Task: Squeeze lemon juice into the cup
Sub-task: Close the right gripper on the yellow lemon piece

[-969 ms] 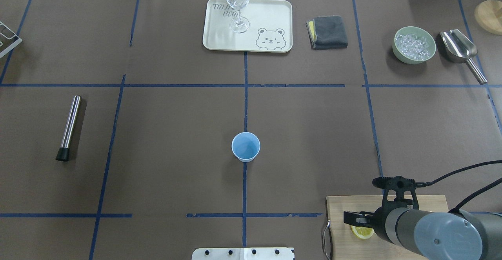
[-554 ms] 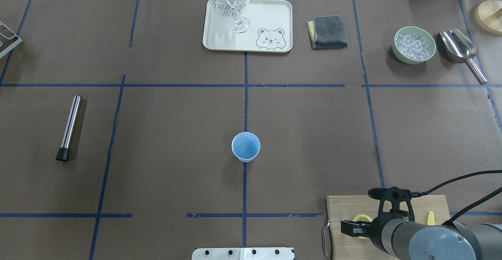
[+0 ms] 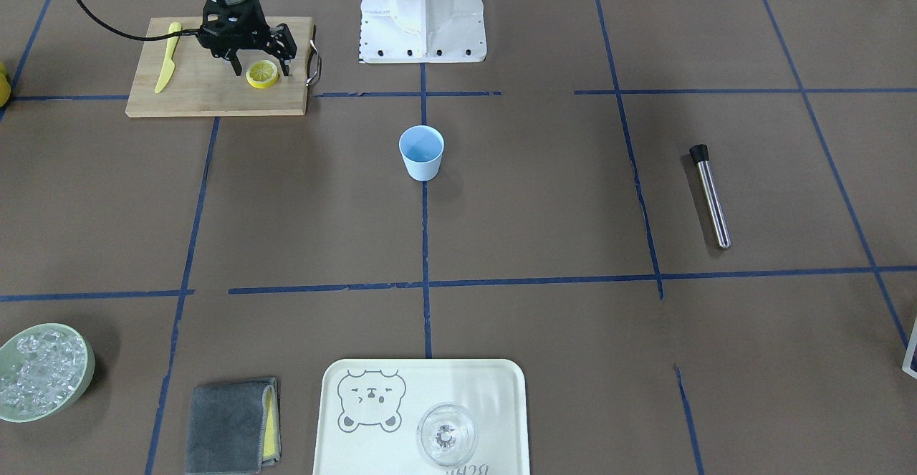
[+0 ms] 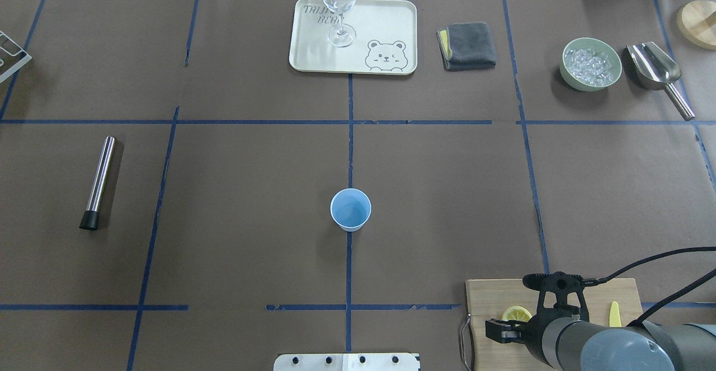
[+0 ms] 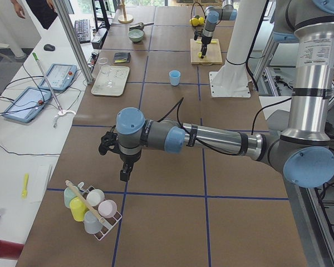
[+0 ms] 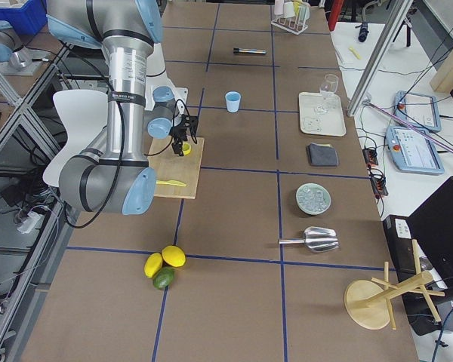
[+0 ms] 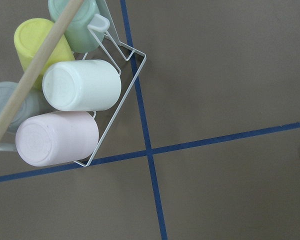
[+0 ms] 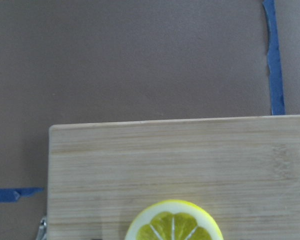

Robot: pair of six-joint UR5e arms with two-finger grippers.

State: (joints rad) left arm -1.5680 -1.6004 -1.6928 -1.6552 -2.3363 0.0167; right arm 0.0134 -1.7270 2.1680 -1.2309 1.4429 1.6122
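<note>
Brown paper table (image 3: 544,195), blue tape grid (image 3: 423,246); right tool (image 3: 261,69) spread astride lemon (image 3: 262,75); left tool (image 5: 123,173): cannot tell.

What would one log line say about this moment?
phase: pre-grasp | right gripper: open, over lemon on cutting board | cup: upright, apart | left gripper: by mug rack

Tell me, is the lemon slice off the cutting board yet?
No, the lemon slice lies flat on the wooden cutting board, beneath the open right gripper.
</note>
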